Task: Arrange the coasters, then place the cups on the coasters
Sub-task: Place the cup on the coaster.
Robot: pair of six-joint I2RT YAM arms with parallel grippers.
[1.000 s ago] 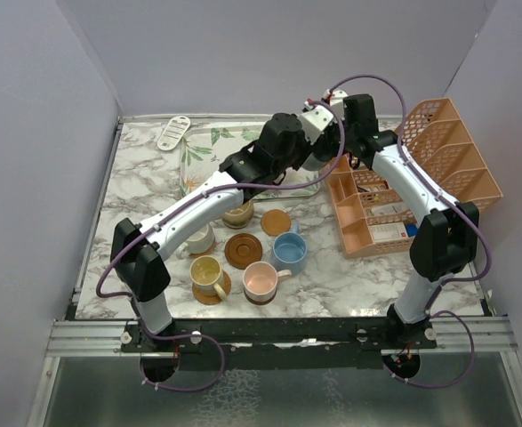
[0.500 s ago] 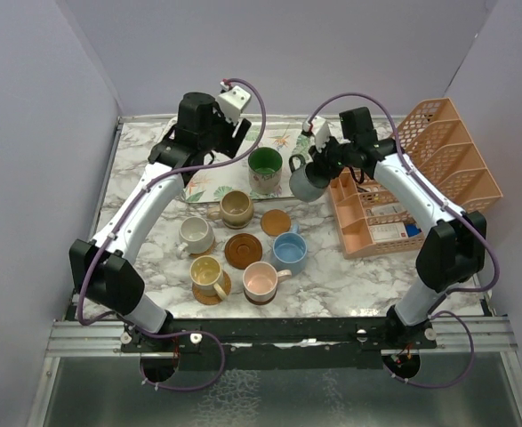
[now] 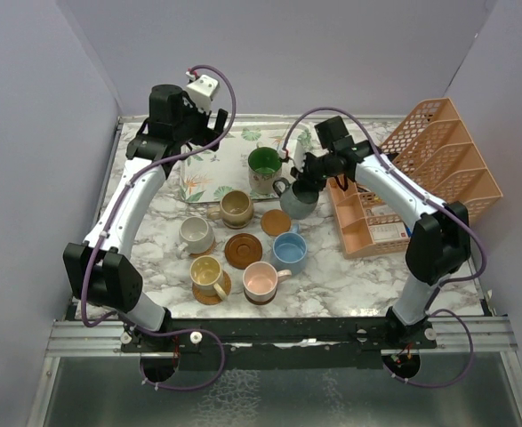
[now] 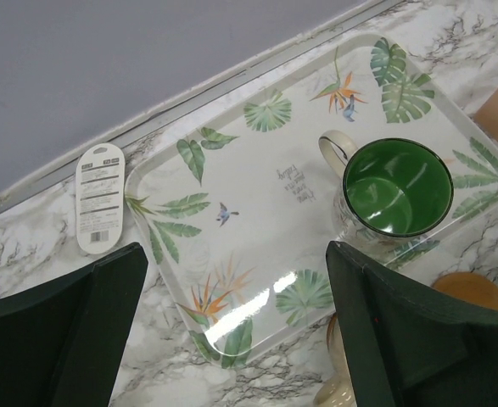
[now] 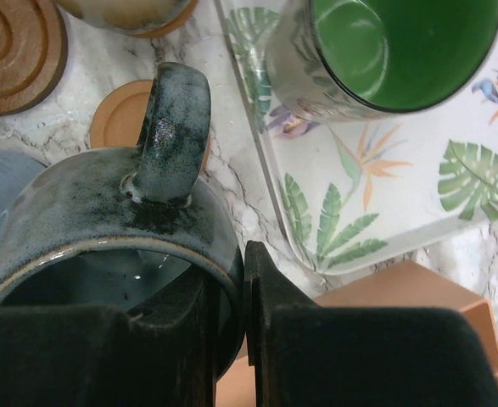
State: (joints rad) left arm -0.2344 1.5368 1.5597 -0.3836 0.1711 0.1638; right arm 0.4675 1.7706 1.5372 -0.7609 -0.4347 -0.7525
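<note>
My right gripper (image 3: 309, 178) (image 5: 236, 280) is shut on the rim of the grey-blue cup (image 3: 298, 199) (image 5: 87, 220), one finger inside and one outside. The cup hangs just behind and to the right of a bare tan coaster (image 3: 276, 221) (image 5: 117, 114). My left gripper (image 3: 189, 135) (image 4: 236, 254) is open and empty above the tray's far left end. The green-inside cup (image 3: 265, 165) (image 4: 395, 188) stands on the tray. Tan (image 3: 236, 206), white, yellow (image 3: 207, 272) and pink (image 3: 261, 280) cups sit on coasters. The light blue (image 3: 289, 252) cup hides whatever is under it. A dark brown coaster (image 3: 243, 250) lies bare.
The leaf-patterned tray (image 3: 212, 169) (image 4: 249, 161) lies at the back centre. An orange mesh file rack (image 3: 425, 173) stands at the right, close beside my right arm. A white tag (image 4: 100, 199) lies left of the tray by the back wall.
My left gripper opened, let go of the grey-blue cup and swung back to the left. My right arm carried the grey-blue cup leftward and nearer, toward the tan coaster.
</note>
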